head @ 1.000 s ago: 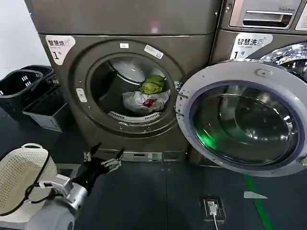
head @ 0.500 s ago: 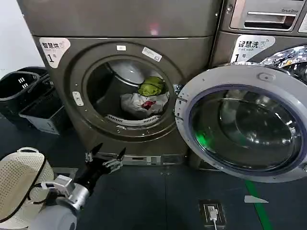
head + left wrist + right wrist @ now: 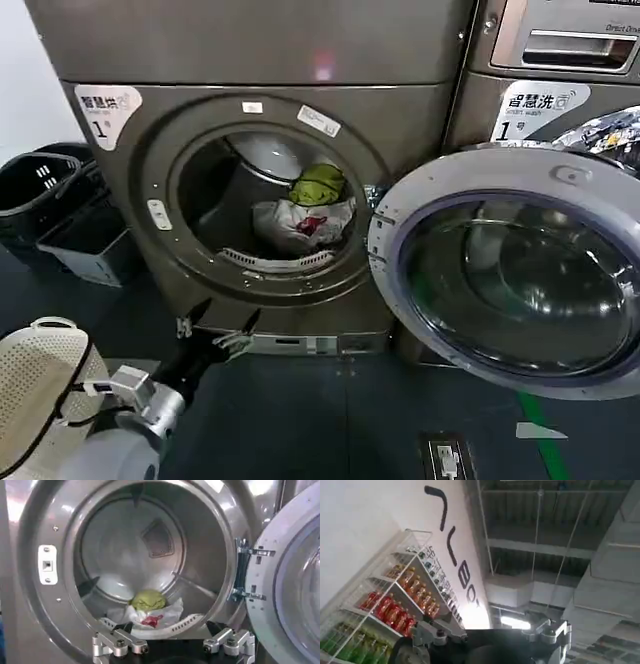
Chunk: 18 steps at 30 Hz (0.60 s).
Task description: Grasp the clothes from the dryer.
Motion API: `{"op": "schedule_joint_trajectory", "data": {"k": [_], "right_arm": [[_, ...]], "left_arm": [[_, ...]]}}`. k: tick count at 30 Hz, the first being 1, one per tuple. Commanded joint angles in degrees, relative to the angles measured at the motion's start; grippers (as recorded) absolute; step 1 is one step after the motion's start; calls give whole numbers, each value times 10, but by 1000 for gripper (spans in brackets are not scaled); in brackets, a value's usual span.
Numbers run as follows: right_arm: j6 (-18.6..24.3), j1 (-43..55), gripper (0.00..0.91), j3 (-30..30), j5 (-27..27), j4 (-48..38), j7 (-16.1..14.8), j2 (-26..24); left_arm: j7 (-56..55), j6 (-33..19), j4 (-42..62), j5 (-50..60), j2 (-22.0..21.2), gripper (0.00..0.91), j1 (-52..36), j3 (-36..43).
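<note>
The dryer [image 3: 250, 55] stands ahead with its white label marked 1 [image 3: 108, 105] and its round door [image 3: 520, 270] swung open to the right. Inside the drum lie the clothes: a yellow-green garment [image 3: 318, 185] on top of a white-grey one with a red mark [image 3: 298, 224]. My left gripper [image 3: 228, 314] hovers open and empty low in front of the dryer, below the porthole rim and well short of the clothes. The left wrist view looks straight into the drum, with the green garment [image 3: 148, 600] and the white garment [image 3: 167, 614] beyond the left gripper [image 3: 170, 629]. My right gripper [image 3: 490, 630] points up at the ceiling, jaws apart and empty.
A similar machine with a silver panel [image 3: 565, 45] stands to the right, behind the open door. Black baskets [image 3: 35, 185] and a grey one [image 3: 88, 240] sit on the floor at the left. A white perforated basket [image 3: 35, 385] is beside my left arm. A floor socket [image 3: 445, 458] lies at the front right.
The dryer now looks slightly larger and its porthole sits a little lower in the head view. My left gripper stays open below the porthole, barely shifted. The clothes have not moved.
</note>
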Motion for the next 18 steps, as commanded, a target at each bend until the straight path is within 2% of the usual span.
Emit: {"op": "schedule_joint_trajectory", "data": {"k": [1, 18], "right_arm": [[0, 0, 907, 0, 0, 1, 0, 1], [2, 0, 907, 4, -1, -5, -1, 1]], "left_arm": [[0, 0, -1, -1, -1, 907, -1, 0], [0, 0, 0, -1, -2, 907, -1, 1]]}}
